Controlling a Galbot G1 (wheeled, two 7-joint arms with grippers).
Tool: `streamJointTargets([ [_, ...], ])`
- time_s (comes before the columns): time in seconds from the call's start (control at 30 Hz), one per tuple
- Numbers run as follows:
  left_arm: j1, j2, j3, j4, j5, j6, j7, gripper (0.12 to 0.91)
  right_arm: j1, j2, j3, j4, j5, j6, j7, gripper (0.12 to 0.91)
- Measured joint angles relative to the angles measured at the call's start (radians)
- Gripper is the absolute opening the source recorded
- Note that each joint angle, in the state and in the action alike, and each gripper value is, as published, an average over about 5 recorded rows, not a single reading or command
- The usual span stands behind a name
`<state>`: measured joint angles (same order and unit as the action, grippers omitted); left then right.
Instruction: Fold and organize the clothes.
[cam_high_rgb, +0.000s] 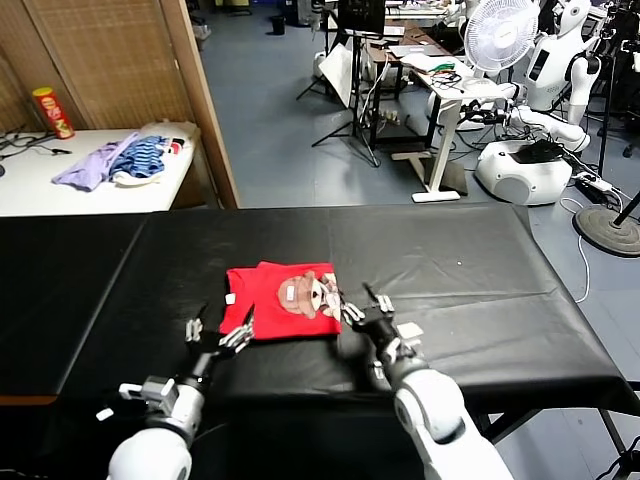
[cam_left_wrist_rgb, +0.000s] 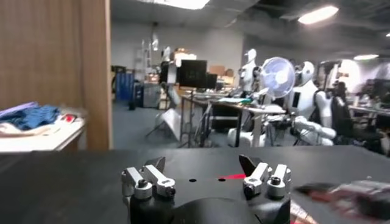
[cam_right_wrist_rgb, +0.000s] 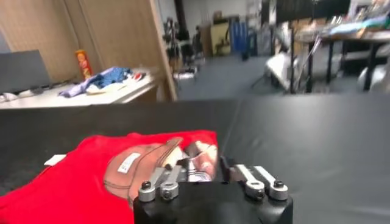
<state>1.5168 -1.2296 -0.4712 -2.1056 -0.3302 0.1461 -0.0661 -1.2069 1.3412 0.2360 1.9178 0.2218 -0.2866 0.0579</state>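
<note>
Partly folded red T-shirt (cam_high_rgb: 281, 300) between spread left gripper (cam_high_rgb: 220, 328) and spread right gripper (cam_high_rgb: 362, 304), underside hidden.

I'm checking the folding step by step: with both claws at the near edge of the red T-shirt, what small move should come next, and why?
Probably keep opening the right claw and draw it away from the near right corner of the red T-shirt. Its fingers stand apart right at that corner, beside the printed graphic, and hold nothing. The left claw is open at the near left edge. The shirt lies folded small on the black table, and the right claw seems to have just let go of it.
</note>
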Motion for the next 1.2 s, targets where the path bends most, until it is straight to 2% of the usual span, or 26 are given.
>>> streamJointTargets([
  [0.07,0.018,0.013,-0.006,-0.013,-0.001,0.014,-0.018,0.798,-0.055,-0.008,0.022,0.046,-0.031,0.033,0.021,0.739],
  [0.13,0.039,0.026,-0.016,-0.030,-0.004,0.022,-0.030,0.798,-0.117,-0.016,0.046,0.091,-0.059,0.066,0.042,0.783],
  [0.37,0.161,0.075,-0.075,-0.100,-0.032,0.019,-0.062,0.798,-0.355,-0.043,0.120,0.242,-0.135,0.111,0.100,0.798],
  [0.53,0.284,0.094,-0.126,-0.144,-0.088,0.029,-0.098,0.798,-0.484,-0.058,0.148,0.329,-0.142,0.072,0.157,0.798],
  [0.77,0.417,0.099,-0.192,-0.230,-0.146,0.111,-0.141,0.798,-0.658,-0.063,0.152,0.441,-0.122,-0.029,0.236,0.798],
  [0.9,0.448,0.099,-0.218,-0.258,-0.145,0.140,-0.137,0.798,-0.723,-0.062,0.156,0.479,-0.112,-0.063,0.256,0.798],
  [1.2,0.467,0.101,-0.241,-0.259,-0.146,0.144,-0.113,0.798,-0.765,-0.062,0.156,0.502,-0.112,-0.069,0.257,0.798],
])
